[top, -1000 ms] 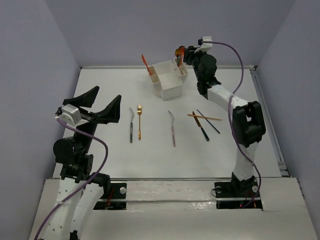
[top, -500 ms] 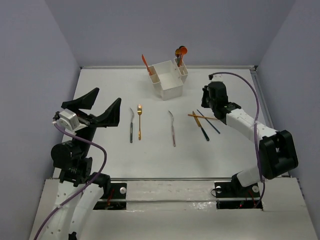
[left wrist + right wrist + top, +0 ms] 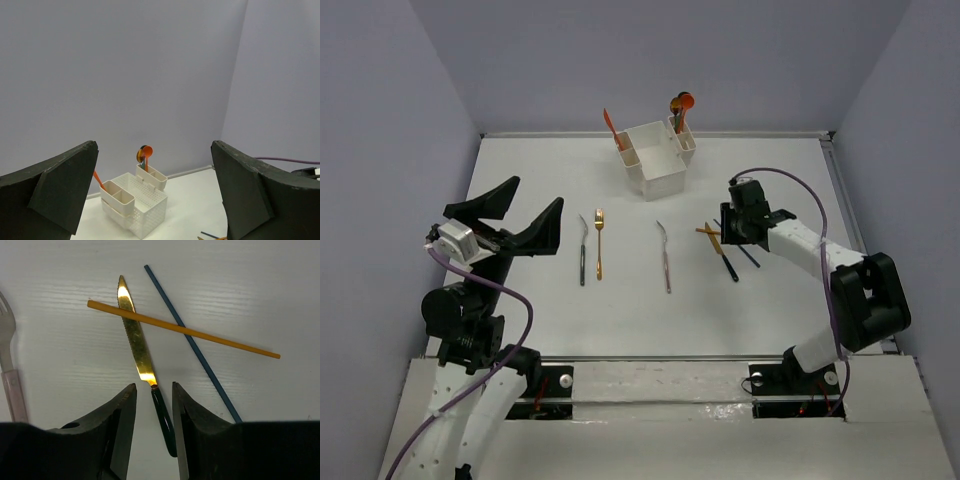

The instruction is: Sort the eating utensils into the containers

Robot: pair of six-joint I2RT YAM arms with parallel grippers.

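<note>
Glossy gold metal knife (image 3: 135, 337), matt white plastic box (image 3: 663, 183)

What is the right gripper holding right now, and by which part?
Nothing yet. The right gripper stands open above the gold knife, without pinching it.

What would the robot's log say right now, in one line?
right gripper: open, above knife | left gripper: open, raised | box: orange utensils inside

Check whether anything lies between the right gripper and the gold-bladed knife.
Nothing does: the right gripper has its open jaws above the knife. A yellow stick lies across the blade, though, and may shift on lifting.
</note>
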